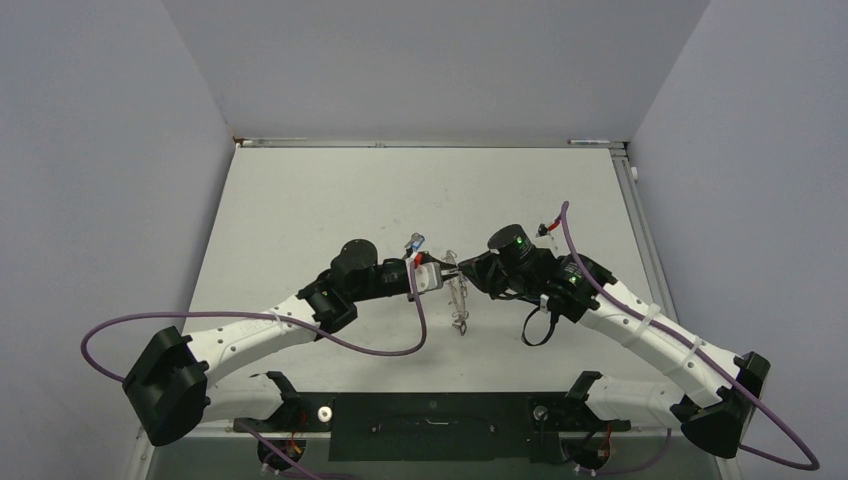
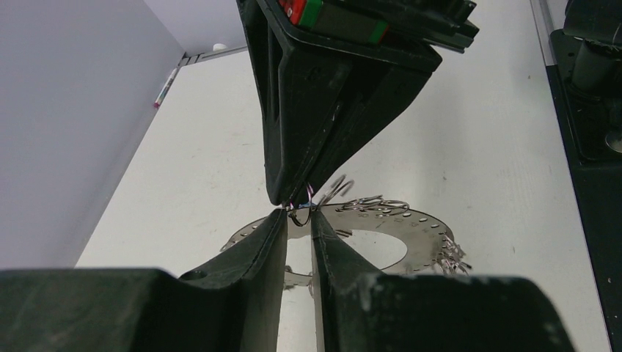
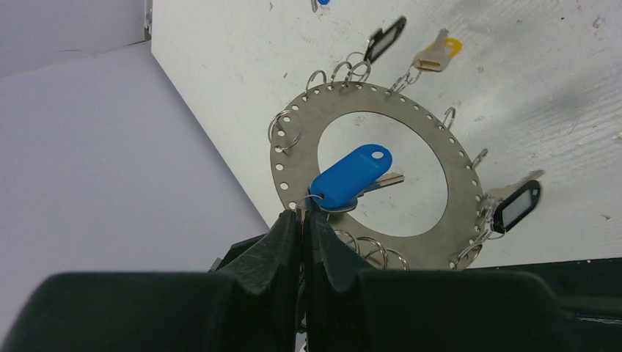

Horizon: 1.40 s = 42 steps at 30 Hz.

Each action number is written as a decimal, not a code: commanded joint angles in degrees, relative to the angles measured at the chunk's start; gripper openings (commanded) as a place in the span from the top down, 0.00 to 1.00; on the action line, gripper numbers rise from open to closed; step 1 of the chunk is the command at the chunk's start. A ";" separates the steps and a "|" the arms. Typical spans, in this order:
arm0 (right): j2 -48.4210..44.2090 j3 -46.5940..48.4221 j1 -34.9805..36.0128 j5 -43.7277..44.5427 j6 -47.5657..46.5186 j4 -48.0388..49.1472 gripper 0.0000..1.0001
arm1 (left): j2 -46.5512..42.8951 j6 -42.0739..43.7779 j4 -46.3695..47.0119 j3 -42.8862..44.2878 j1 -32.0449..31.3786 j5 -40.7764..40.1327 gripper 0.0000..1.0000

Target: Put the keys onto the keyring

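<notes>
The keyring [image 3: 293,172] is a flat silvery disc with holes round its rim, carrying small split rings. It hangs edge-on between both grippers, above the table, in the top view [image 1: 459,300]. My right gripper [image 3: 302,215] is shut on its rim, beside the split ring of a blue-tagged key [image 3: 352,176]. My left gripper [image 2: 299,214] faces it, jaws a narrow gap apart, with that small split ring [image 2: 300,217] between the tips. A yellow-headed key [image 3: 438,51] and a black-tagged key [image 3: 516,207] hang from the rim. More keys [image 1: 414,243] lie on the table.
Both arms meet over the middle of the white table [image 1: 300,210], which has walls on three sides. Purple cables [image 1: 380,348] loop beside each arm. A black plate [image 1: 430,415] sits between the arm bases at the near edge.
</notes>
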 commanded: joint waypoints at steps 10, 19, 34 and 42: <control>-0.12 -0.63 0.49 -5.01 1.35 7.08 0.95 | -0.11 1.01 4.53 1.34 -1.40 -6.99 1.00; -4.26 -6.00 0.55 -1.63 -0.68 14.59 0.83 | -2.87 1.64 0.88 1.95 -1.57 -8.06 1.00; -11.70 -6.65 0.60 15.30 -21.24 20.14 0.23 | -6.48 -0.83 -5.54 2.76 -1.54 -5.98 1.00; -18.29 -11.58 0.53 20.21 -37.77 28.10 0.26 | -9.31 -7.27 -12.79 5.33 -1.41 -7.52 1.00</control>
